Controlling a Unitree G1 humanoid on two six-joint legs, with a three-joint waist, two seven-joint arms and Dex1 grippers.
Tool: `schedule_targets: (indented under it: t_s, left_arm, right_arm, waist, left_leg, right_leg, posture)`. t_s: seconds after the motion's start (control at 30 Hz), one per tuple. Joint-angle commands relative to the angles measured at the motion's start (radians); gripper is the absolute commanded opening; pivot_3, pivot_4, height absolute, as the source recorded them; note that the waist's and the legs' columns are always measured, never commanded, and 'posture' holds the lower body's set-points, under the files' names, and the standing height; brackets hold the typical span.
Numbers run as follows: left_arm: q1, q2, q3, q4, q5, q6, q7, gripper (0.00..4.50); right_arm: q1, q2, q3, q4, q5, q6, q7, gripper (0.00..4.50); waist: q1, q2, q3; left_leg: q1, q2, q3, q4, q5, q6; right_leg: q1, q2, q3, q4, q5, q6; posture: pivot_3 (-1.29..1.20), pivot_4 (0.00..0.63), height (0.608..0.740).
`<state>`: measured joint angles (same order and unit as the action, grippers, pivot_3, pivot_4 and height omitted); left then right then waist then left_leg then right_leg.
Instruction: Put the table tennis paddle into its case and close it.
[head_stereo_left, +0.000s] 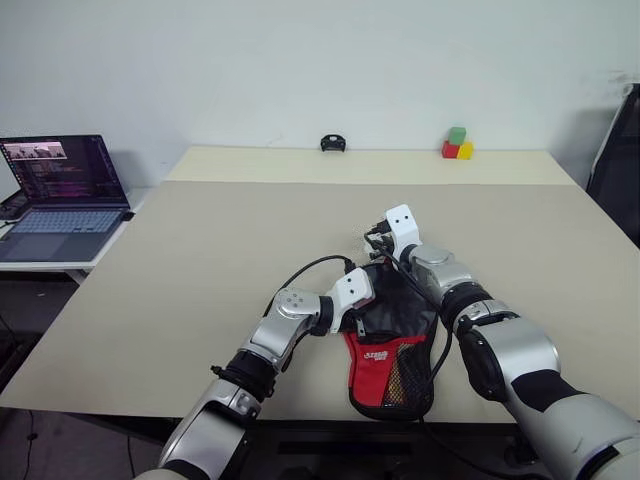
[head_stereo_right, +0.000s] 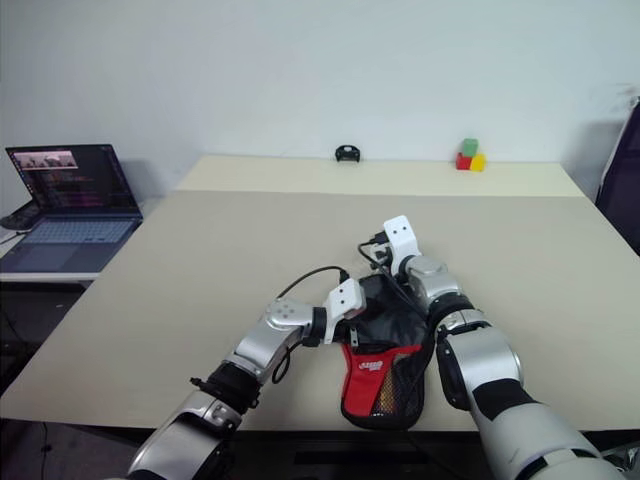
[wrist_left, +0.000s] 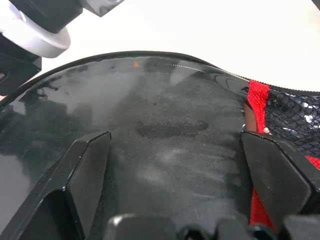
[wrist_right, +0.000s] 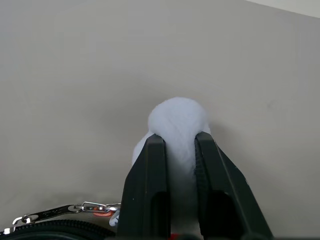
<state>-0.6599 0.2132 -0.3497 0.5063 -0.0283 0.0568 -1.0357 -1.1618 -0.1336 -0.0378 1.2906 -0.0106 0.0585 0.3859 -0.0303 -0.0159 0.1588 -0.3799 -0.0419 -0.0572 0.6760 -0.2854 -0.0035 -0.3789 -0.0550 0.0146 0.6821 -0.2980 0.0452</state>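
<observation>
At the table's (head_stereo_left: 150, 300) near edge, 6 o'clock, the case (head_stereo_left: 392, 350) lies with paddle not visible, presumably inside; right gripper (wrist_right: 176, 142) pinches the white ball (wrist_right: 177, 117), left gripper (wrist_left: 175, 150) spread wide over the fabric; zipping remains.

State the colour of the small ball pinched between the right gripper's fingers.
White. The small ball shows best in the right wrist view, pinched by the right gripper.

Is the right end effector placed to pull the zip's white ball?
Probably yes: the right end effector is pinched on the white ball at the case's far end, over bare table.
</observation>
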Motion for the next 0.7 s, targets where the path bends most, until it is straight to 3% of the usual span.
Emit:
schedule_targets:
  t_s: [0.03,0.5,0.7]
  left_arm:
    - [0.048,0.013,-0.066,0.077,0.062,0.020,-0.023,4.50]
    - [0.048,-0.008,-0.065,0.112,0.056,0.020,-0.043,4.50]
    - [0.028,-0.026,-0.061,0.150,0.059,0.007,-0.040,4.50]
  right_arm:
    - [-0.053,-0.030,-0.033,-0.053,0.026,0.007,0.008,0.26]
    - [0.014,-0.200,-0.037,-0.101,0.020,0.053,0.014,0.26]
    - [0.099,-0.279,-0.042,-0.244,0.031,0.129,0.053,0.26]
  waist:
    - [0.000,0.000,0.000]
    - [0.001,0.001,-0.001]
    - [0.009,0.002,-0.001]
  left_leg:
    - [0.000,0.000,0.000,0.000,0.000,0.000]
    - [-0.001,0.000,0.000,-0.001,0.000,0.000]
    - [-0.001,0.000,0.000,0.000,0.000,0.000]
  right_leg:
    - [0.000,0.000,0.000,0.000,0.000,0.000]
    - [0.001,0.000,0.000,-0.002,0.000,0.000]
    - [0.002,-0.001,-0.001,-0.002,0.000,0.000]
  posture:
    - [0.00,0.150,0.740]
    - [0.00,0.150,0.740]
    - [0.00,0.150,0.740]
